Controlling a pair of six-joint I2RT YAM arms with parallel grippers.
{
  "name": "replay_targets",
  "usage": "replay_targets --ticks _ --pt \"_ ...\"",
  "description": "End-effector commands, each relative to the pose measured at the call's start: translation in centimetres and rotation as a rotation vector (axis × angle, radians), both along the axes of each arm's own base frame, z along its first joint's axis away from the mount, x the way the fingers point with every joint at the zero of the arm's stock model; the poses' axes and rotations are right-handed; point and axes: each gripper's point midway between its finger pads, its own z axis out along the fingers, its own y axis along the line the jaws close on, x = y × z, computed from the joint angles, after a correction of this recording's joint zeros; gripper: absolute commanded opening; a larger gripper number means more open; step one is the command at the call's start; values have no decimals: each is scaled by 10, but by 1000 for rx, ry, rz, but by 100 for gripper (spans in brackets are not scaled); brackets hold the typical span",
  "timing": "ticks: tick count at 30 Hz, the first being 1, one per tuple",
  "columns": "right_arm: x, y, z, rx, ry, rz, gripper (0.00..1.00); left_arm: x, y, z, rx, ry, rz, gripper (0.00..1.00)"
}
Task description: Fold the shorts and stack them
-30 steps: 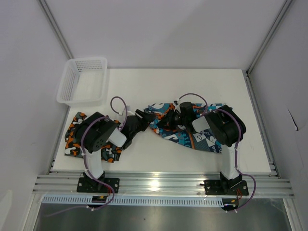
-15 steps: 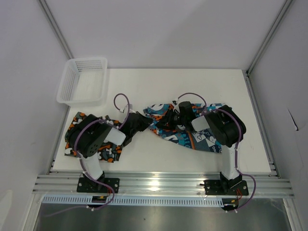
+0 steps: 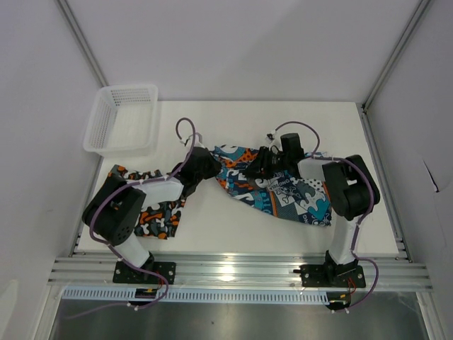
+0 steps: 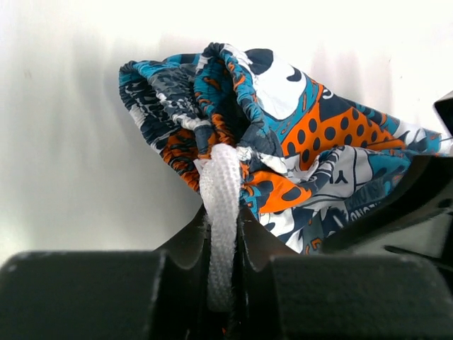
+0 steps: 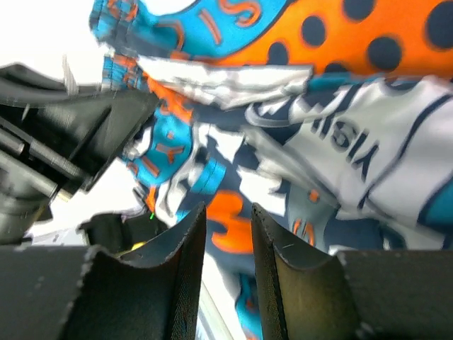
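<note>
While the camouflage shorts (image 3: 157, 221) lie at the near left of the tabletop (image 3: 233, 127), their orange, black, grey and white blotches are partly hidden under the left arm (image 3: 152, 190). That arm reaches across them towards the middle. Just beyond, the graphic-print shorts (image 3: 283, 195) sprawl rumpled across the centre and right of the tabletop, apart from the camouflage pair. They are a busy patchwork of teal-blue, orange with dark dots, white and dark grey lettering.

At their left end the waistband is gathered into a bunch. There the left fingers (image 4: 258, 244) are clenched on the flat white drawstring (image 4: 219, 191), which runs straight down between them.

Over the left-middle part of the same shorts, the right fingers (image 5: 177, 255) stand a narrow gap apart, close against the printed cloth. I cannot tell whether any fabric is caught between them.

Farthest away, a white mesh basket (image 3: 129, 88) hangs over the far left corner of the tabletop.
</note>
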Motion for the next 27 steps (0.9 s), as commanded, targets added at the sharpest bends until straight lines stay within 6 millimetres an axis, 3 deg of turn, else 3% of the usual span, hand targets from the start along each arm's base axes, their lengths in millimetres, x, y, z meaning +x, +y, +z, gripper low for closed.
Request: replay_targets --ticks 1,3,5,6,9,14,19,20,27 --pt "-21 -1 37 61 -9 166 34 14 9 30 128 -91 -56 0" --pt "-36 -1 53 105 29 230 31 19 9 32 143 -103 -85 0" --pt "-53 -2 55 107 89 275 23 22 10 30 129 -93 -113 0" --pt "-60 -2 57 128 117 305 1 25 10 26 130 -87 -128 0" --pt "-81 -5 49 115 186 356 0 33 16 27 123 -81 -152 0" --pt "-97 -5 23 56 244 358 0 42 20 37 134 -99 -189 0" --pt "-92 7 -6 48 345 364 0 44 18 49 161 -140 -230 0" --pt "-90 8 -23 21 378 361 0 43 17 51 171 -152 -245 0" --pt "-71 28 -52 13 443 348 0 32 12 79 194 -241 -335 0"
